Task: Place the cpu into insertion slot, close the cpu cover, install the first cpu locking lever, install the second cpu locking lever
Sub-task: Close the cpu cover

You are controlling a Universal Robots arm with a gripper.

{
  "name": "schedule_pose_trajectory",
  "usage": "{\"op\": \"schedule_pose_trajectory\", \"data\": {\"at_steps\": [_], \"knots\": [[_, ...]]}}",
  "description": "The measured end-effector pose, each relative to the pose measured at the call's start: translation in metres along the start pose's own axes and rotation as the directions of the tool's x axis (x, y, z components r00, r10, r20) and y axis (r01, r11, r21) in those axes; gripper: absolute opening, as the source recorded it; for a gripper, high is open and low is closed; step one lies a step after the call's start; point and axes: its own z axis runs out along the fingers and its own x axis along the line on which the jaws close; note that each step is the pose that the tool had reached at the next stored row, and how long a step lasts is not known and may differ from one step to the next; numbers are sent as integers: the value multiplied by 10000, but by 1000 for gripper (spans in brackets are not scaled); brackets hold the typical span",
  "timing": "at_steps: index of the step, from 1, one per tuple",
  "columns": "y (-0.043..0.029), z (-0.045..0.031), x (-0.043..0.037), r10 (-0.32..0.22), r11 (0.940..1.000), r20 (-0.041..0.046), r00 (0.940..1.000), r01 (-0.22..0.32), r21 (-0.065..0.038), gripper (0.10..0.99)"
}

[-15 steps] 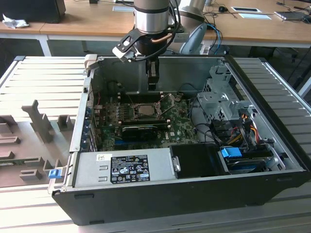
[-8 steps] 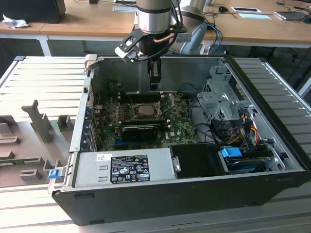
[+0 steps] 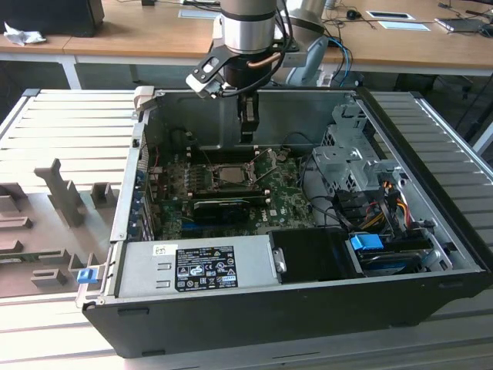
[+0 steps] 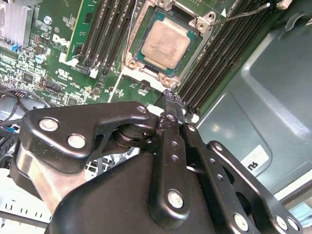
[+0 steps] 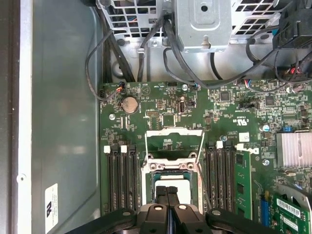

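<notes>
An open computer case (image 3: 254,316) lies on the ribbed counter (image 3: 69,116), well in from its edges. The arm (image 3: 248,31) reaches down into it close to the case's far wall in the exterior view. A grey power supply (image 3: 192,266) runs along the case's near wall. The green board (image 3: 289,206) covers the case floor between the two.

The fingers (image 5: 162,195) are clenched against each other with nothing between them. They hang over the edge of the slot (image 4: 147,71), which sits toward the board's edge farthest from the power supply, flanked by memory sockets. Their tips do not touch the board.

The cover (image 5: 174,132) is swung open off the slot, on the side toward the metal drive cage. The cpu (image 4: 165,41) sits flat in the slot, pale face up. A thin wire lever (image 4: 241,13) runs from one slot corner across the memory sockets.
</notes>
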Motion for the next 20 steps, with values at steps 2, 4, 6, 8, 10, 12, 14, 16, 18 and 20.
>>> {"op": "schedule_pose_trajectory", "data": {"at_steps": [2, 4, 6, 8, 10, 12, 14, 16, 18, 20], "knots": [[11, 1, 1, -1, 10000, -1, 10000, 1, 0, 106], [27, 2, 3, -1, 10000, 0, 10000, 1, 0, 106], [48, 3, 5, 0, 10000, -1, 10000, 0, 0, 106], [62, 4, 6, 0, 10000, 0, 10000, 0, 0, 106], [77, 5, 6, -1, 10000, 0, 10000, 1, 0, 106], [102, 7, 7, 0, 10000, 0, 10000, 0, 0, 106], [123, 8, 8, -1, 10000, 0, 10000, 1, 0, 106], [147, 10, 8, -2, 10000, 0, 10000, 2, 0, 106], [165, 11, 9, 0, 10000, -1, 10000, 0, 0, 106], [192, 13, 8, 0, 10000, -1, 10000, 0, 0, 106]]}}
